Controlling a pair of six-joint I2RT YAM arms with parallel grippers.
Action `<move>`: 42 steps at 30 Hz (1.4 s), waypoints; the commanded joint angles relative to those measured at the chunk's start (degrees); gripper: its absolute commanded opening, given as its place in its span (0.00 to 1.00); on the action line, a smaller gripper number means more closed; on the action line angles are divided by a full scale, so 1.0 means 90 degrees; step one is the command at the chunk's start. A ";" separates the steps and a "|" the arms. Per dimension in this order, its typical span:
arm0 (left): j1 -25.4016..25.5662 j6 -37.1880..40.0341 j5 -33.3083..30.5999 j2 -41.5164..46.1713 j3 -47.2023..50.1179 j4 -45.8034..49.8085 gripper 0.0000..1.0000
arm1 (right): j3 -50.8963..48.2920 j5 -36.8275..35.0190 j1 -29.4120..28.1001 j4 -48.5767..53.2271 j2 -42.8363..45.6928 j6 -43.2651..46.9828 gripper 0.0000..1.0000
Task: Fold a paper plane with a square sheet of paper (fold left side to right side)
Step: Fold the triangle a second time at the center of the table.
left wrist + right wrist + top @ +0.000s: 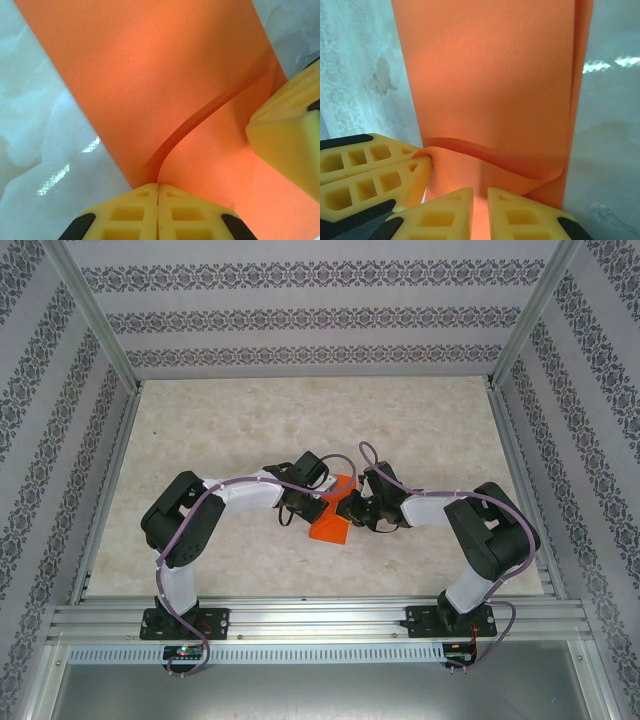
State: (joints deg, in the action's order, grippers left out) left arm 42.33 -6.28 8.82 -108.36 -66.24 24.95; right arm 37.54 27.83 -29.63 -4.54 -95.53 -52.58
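While the square sheet of paper [150, 75] sits on the marbled table [30, 125], just below the centre of the overhead frame, it does not lie flat: one layer arches up over the other, and its curved edge sweeps from the bottom centre of the left wrist view toward the upper right. The left gripper [158, 186] has its yellow fingers pressed together with no gap, and that lifted edge is pinched in the seam between them. The right gripper [480, 192] comes in from the opposite side, its jaws a narrow slit apart with orange showing in the slit. I cannot tell whether it holds the lower layer or only rests over it. In the left wrist view one of its fingers [285, 130] sits at the right edge on the paper. I judge the step in hand to be the left-to-right fold, with the flap raised but no crease pressed yet. The next move calls for opening the left gripper to let go of the pinched edge, keeping the lower layer pinned, then flattening the bend.
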 commanded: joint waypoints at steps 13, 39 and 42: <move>-0.0083 -0.0151 -0.0112 0.0350 -0.0063 -0.0175 0.12 | 0.0315 -0.0485 -0.0077 0.0923 -0.0398 0.0150 0.17; -0.0004 -0.1942 0.2464 0.2101 0.1446 -0.1552 0.30 | 0.0418 -0.0664 -0.0077 0.1399 -0.0509 0.0254 0.16; 0.0080 -0.1967 0.2560 0.1894 0.1413 -0.1489 0.30 | 0.0417 -0.0663 -0.0077 0.1430 -0.0499 0.0270 0.16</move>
State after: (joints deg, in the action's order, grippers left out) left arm 42.09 -21.30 27.64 -90.11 -53.41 15.75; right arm 42.06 26.81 -29.65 2.63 -97.91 -51.31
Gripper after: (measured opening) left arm 0.304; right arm 0.164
